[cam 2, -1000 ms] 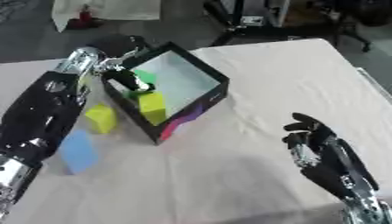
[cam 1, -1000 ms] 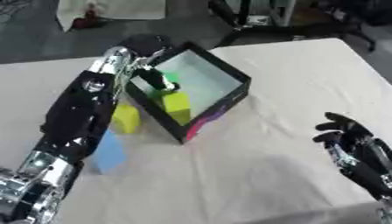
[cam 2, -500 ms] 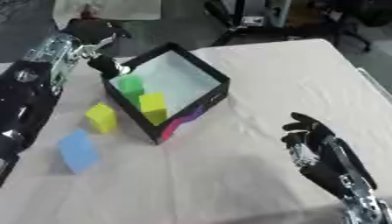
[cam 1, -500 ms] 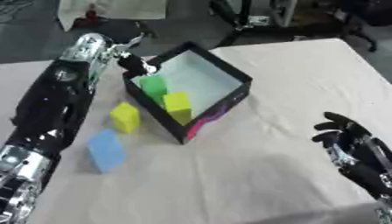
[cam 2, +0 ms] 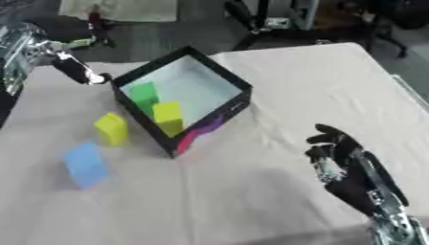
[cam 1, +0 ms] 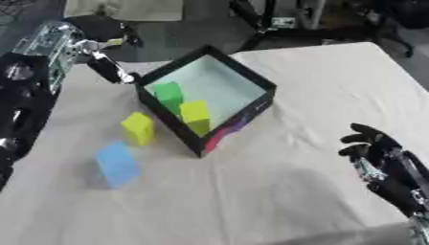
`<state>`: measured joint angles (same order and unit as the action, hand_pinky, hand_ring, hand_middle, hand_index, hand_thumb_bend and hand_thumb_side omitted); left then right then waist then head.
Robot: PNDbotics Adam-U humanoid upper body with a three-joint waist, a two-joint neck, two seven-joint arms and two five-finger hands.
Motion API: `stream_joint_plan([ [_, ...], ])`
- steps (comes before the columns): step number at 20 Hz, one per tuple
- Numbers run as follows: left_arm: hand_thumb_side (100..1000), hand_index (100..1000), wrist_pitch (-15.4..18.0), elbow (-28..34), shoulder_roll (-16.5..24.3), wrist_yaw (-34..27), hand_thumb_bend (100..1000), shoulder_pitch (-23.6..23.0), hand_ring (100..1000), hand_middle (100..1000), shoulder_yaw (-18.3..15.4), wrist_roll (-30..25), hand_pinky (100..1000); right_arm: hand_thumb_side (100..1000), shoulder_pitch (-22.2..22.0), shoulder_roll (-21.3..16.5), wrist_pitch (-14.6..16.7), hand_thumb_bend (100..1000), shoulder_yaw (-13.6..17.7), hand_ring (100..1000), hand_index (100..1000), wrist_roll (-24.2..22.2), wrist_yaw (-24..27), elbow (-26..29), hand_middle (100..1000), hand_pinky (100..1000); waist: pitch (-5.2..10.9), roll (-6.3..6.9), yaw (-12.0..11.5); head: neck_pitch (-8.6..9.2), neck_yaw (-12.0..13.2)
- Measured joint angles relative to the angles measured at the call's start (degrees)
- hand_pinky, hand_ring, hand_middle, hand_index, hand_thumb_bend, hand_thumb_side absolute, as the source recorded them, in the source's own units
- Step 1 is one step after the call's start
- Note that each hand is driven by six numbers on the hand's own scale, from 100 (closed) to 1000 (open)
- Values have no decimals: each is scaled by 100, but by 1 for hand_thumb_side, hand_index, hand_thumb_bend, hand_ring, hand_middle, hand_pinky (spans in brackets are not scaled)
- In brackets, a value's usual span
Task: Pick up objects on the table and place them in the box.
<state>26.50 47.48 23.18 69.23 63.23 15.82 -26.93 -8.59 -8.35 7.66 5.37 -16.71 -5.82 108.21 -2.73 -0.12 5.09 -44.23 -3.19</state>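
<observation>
Beside the box (cam 1: 209,103), the left hand (cam 1: 107,67) has withdrawn up-left, fingers relaxed, leaving the green block (cam 1: 169,94) inside.

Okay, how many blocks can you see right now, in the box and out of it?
4. A green block and a yellow-green block sit inside the box. A yellow block and a blue block lie on the table left of it. The box wall could hide more.
</observation>
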Motion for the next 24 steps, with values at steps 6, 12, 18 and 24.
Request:
stream_joint_plan([
  [6, 596, 879, 530, 564, 543, -589, 354, -540, 682, 743, 490, -529, 782, 427, -6, -18, 0, 100, 29, 661, 890, 21, -28, -5, 695, 827, 6, 4, -26, 0, -43],
  [12, 611, 870, 538, 727, 832, -1177, 347, -792, 673, 732, 514, -521, 775, 426, -10, -38, 8, 100, 31, 662, 891, 30, -42, -19, 695, 827, 7, 9, -42, 0, -65],
  [18, 618, 878, 325, 789, 907, -1755, 364, -856, 680, 736, 578, -734, 777, 426, -17, -45, 9, 100, 31, 662, 890, 30, -43, -34, 695, 827, 7, 9, -37, 0, -65],
  [24, 618, 884, -62, 1065, 958, -2343, 375, -899, 686, 740, 698, -1122, 782, 426, -27, -46, 9, 100, 31, 662, 891, 30, -43, -36, 695, 827, 7, 21, -27, 0, -77],
])
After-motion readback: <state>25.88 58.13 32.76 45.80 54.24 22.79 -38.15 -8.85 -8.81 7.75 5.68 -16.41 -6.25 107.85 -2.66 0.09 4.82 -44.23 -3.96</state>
